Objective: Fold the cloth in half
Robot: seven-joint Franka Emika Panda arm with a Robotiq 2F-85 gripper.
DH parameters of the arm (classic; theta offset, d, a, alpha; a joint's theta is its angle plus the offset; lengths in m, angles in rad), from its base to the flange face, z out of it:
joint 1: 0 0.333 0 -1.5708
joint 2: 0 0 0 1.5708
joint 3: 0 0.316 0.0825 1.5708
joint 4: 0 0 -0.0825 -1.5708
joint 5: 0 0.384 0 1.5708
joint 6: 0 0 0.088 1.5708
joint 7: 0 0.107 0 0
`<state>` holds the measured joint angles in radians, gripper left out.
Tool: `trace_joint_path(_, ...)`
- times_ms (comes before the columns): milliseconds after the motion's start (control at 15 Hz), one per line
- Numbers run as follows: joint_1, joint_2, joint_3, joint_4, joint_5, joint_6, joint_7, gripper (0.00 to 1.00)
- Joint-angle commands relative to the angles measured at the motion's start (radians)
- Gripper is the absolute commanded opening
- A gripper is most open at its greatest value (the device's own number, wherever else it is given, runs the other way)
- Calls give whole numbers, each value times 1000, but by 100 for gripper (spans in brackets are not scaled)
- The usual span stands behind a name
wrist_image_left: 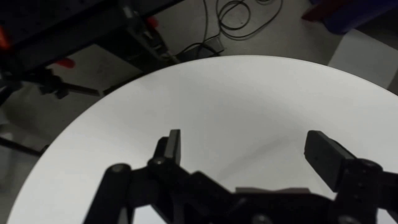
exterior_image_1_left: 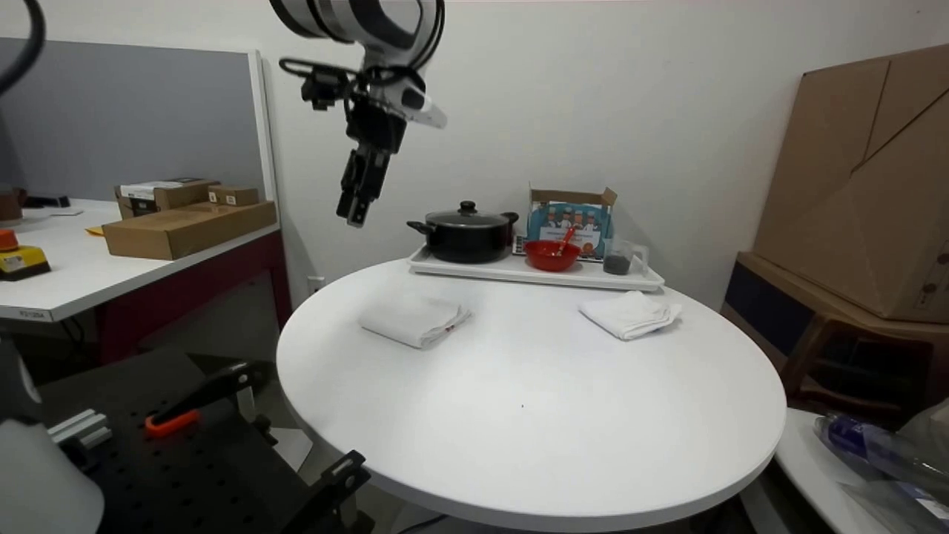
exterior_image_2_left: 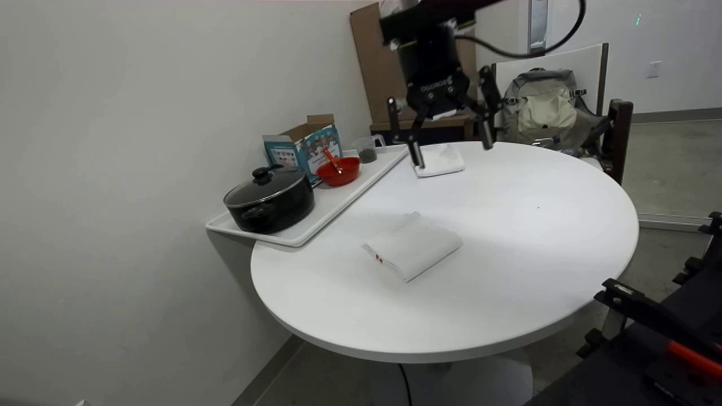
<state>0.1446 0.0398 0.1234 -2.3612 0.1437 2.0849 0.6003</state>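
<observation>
In an exterior view, a folded, red-marked cloth (exterior_image_1_left: pixel 411 322) lies on the round white table (exterior_image_1_left: pixel 534 445) toward 10 o'clock, and a second cloth (exterior_image_1_left: pixel 630 315), also folded, between 1 and 2; at 12 a white tray (exterior_image_1_left: pixel 489 271) bears a lidded black pot (exterior_image_1_left: pixel 467 240), a red bowl (exterior_image_1_left: pixel 549 258) and a clear measuring cup (exterior_image_1_left: pixel 617 261). The gripper (exterior_image_1_left: pixel 352 213) hangs in the air toward 10, well above the table. In an exterior view, the red-marked cloth (exterior_image_2_left: pixel 414 246) sits just toward 9 from the table's middle, the tray at 10, a backpack (exterior_image_2_left: pixel 544 110) beyond the rim at 1. The gripper's fingers (exterior_image_2_left: pixel 417 155) are spread wide at 12, one tip seen against the second cloth. In the wrist view they stand apart at 7 and 4, the table showing between; whether the faint streak (wrist_image_left: pixel 253 155) there is cloth, I cannot tell.
</observation>
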Motion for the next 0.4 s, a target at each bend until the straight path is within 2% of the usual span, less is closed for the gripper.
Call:
trace_joint_path(0,-19,-240,-9,-121,-158,-101,-41,100)
trace_joint_path(67,-30,-293,-7,-143,-176,-116,-45,100)
trace_joint_path(133,-30,-168,4,-69,-130,-90,-16,100)
trace_joint_path(333,-38,-211,8,-87,-134,-96,-17,100)
